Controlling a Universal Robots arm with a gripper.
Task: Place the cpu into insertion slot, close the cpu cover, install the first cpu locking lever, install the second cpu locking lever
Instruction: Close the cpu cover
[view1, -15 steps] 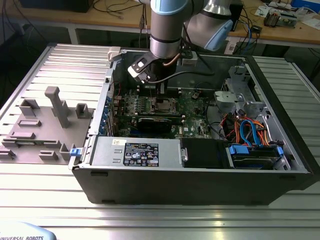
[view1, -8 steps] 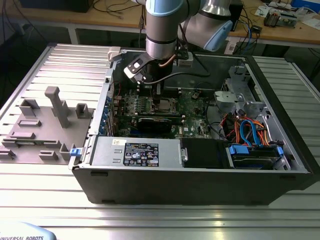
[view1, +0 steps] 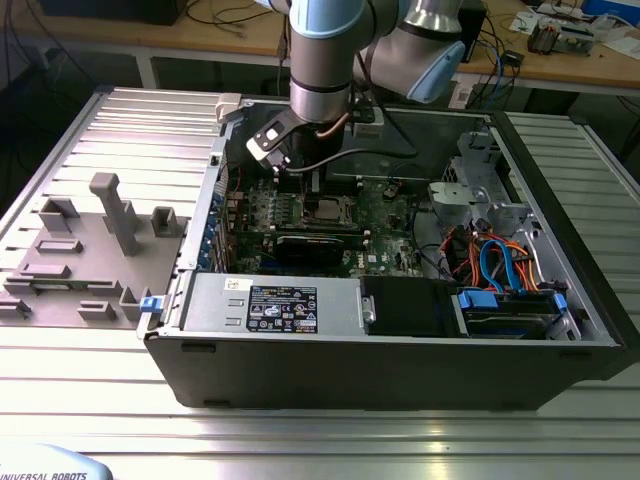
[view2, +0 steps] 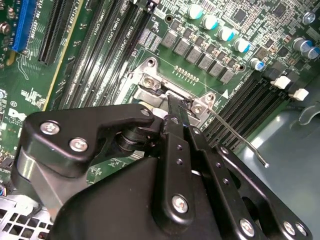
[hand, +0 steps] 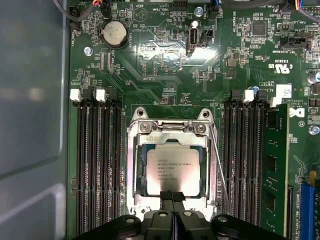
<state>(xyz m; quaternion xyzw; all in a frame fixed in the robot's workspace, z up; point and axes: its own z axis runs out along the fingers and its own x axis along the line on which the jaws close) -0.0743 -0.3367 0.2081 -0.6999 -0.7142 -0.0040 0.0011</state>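
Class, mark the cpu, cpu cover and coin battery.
cpu (hand: 172, 170): first wrist view, middle of its metal top.
cpu cover (hand: 135, 167): first wrist view, one side bar.
coin battery (hand: 114, 33): first wrist view, middle.

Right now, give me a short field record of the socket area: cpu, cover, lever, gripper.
cpu: seated in the insertion slot, silver top up
cpu cover: lying flat around the cpu
locking lever: thin wire beside the slot; latched or not, cannot tell
gripper: fingers together, at the cover's edge, holding nothing
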